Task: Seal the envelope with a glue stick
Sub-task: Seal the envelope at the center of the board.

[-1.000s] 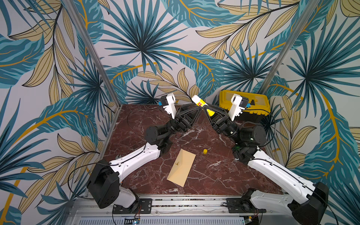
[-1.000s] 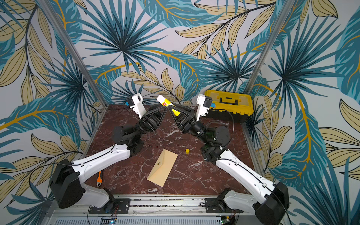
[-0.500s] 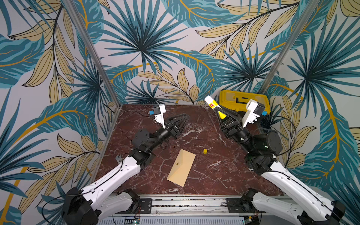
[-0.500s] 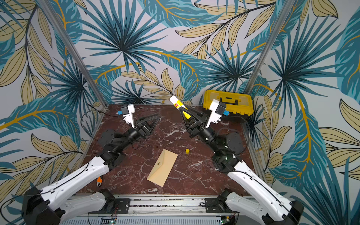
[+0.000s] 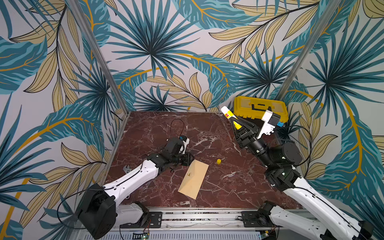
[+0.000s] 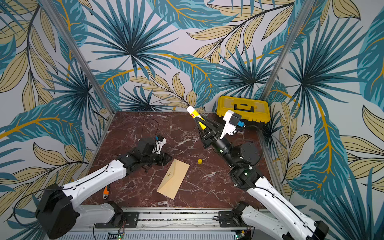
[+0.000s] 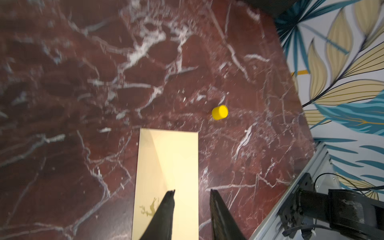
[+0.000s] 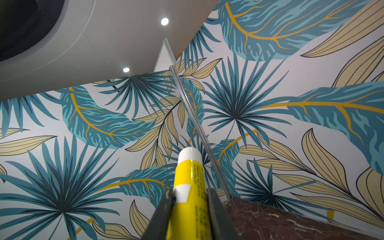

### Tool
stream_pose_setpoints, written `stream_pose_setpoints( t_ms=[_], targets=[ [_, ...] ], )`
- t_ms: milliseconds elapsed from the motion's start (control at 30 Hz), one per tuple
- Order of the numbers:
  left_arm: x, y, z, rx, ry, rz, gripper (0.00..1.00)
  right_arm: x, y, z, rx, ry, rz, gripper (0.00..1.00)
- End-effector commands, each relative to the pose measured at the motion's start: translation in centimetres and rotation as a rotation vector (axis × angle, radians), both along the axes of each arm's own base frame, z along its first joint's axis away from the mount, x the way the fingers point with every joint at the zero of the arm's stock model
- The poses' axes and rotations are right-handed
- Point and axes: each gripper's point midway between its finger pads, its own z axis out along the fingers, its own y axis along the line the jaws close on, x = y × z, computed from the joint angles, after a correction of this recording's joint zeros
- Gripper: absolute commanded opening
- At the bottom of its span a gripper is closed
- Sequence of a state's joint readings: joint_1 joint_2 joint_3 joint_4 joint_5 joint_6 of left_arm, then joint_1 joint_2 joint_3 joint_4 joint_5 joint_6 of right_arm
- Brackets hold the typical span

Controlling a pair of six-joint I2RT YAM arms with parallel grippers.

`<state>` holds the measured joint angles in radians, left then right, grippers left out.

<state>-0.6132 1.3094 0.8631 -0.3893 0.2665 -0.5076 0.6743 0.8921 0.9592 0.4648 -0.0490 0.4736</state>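
White veins cross the dark red marble tabletop (image 5: pixel 207 128). The flat tan paper envelope (image 5: pixel 193 179) bears a small dark mark. The yellow cylindrical glue stick (image 5: pixel 228 115) has a white tip and a red-marked white label. Teal and beige leaves pattern the pale printed wall (image 5: pixel 187 41).

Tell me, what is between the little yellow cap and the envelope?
Just bare marble table lies between the yellow cap and the envelope; the left wrist view shows it.

- Envelope (image 5: pixel 193 179): tan, flat, lying diagonally on the table (image 5: pixel 145 133), small dark mark facing up.
- Glue stick (image 5: pixel 227 113): yellow, uncapped, white tip raised, tilted, clamped aloft in the right gripper (image 5: pixel 233 120).
- Cap (image 5: pixel 218 161): yellow, near the envelope's far corner.
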Motion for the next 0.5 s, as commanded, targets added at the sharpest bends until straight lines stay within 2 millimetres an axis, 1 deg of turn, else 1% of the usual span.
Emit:
stream_pose_setpoints(
  t_ms=[0,67,167,233,367,467],
  targets=[
    [-1.9,0.7,-3.8,0.075,0.116,-0.056,0.25,-0.1,-0.2,-0.2,-0.003,-0.007,-0.014,0.00],
    [-2.4,0.3,-5.3,0.070,0.163,-0.076,0.18,0.0,-0.2,-0.3,-0.004,-0.004,-0.016,0.00],
    [-2.5,-0.5,-6.6,0.035,0.198,-0.088,0.14,0.1,-0.2,-0.4,-0.008,0.000,-0.018,0.00],
    [-2.7,-0.8,-7.4,0.041,0.220,-0.099,0.12,0.1,-0.2,-0.5,-0.011,0.002,-0.021,0.00],
    [-3.2,-0.5,-9.2,0.075,0.249,-0.105,0.11,0.1,-0.2,-0.6,-0.014,0.002,-0.024,0.00],
    [-3.2,-0.8,-9.6,0.070,0.256,-0.112,0.10,0.2,-0.2,-0.7,-0.017,0.005,-0.025,0.00]
  ],
)
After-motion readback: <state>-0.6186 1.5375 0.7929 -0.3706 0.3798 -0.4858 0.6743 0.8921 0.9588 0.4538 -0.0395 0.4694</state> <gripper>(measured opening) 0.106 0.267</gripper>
